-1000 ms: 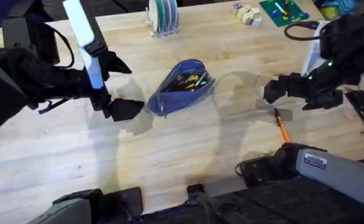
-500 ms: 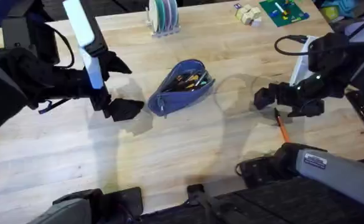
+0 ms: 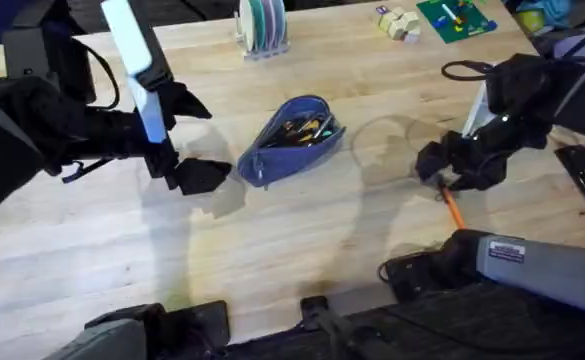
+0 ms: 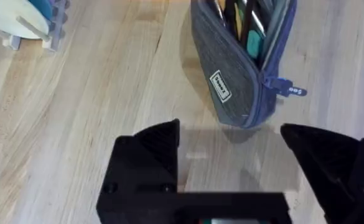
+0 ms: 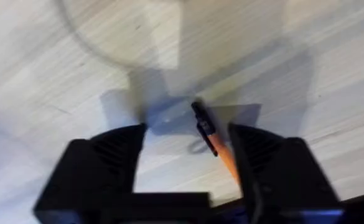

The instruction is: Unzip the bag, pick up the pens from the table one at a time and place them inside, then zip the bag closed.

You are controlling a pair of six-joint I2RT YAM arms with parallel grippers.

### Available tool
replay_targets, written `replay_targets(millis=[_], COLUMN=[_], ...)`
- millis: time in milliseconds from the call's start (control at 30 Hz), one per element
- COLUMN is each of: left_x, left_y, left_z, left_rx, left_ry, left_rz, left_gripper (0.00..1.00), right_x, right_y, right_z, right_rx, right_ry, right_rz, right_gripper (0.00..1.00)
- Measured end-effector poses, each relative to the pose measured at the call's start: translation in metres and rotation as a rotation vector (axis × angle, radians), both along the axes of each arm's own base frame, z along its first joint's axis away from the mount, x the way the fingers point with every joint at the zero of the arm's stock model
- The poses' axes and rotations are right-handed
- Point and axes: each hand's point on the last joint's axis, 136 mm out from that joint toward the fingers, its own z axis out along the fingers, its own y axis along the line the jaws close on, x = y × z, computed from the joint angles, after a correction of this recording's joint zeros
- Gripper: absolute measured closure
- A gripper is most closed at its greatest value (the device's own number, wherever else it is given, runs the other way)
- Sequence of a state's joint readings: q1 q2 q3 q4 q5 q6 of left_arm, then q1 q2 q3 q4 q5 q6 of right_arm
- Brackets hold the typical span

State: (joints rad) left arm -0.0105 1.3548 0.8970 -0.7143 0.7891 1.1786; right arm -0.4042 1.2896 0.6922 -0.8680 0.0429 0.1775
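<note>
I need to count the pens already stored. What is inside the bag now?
The open bag holds several pens, their ends showing at the mouth. The fabric covers their lower parts, so an exact count is impossible.

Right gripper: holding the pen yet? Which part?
Nothing held. The right gripper is open, fingers either side of the orange pen near its black end, not closed on it.

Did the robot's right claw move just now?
Yes. The right gripper slid left and down over the orange pen, which stayed put on the table.
</note>
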Motion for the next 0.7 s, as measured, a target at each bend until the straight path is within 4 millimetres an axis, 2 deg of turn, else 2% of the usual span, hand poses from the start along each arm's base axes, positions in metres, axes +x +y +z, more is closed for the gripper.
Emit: replay_targets(millis=[133,200,233,467,700], left_x=[0.000,0.000,0.000,0.000,0.000], left_y=[0.000,0.000,0.000,0.000,0.000], left_z=[0.000,0.000,0.000,0.000,0.000], left_rx=[0.000,0.000,0.000,0.000,0.000], left_ry=[0.000,0.000,0.000,0.000,0.000], left_rz=[0.000,0.000,0.000,0.000,0.000], left_gripper=[0.008,0.008,0.008,0.008,0.008], right_x=[0.001,0.001,0.002,0.002,0.031], right_y=[0.001,0.002,0.003,0.003,-0.010], right_z=[0.000,0.000,0.000,0.002,0.036], right_rx=[0.005,0.015,0.018,0.022,-0.048], right_ry=[-0.003,-0.008,-0.009,-0.004,-0.136], right_rz=[-0.010,-0.010,-0.011,0.000,0.081], right_gripper=[0.807,0.930,0.956,0.967,0.969])
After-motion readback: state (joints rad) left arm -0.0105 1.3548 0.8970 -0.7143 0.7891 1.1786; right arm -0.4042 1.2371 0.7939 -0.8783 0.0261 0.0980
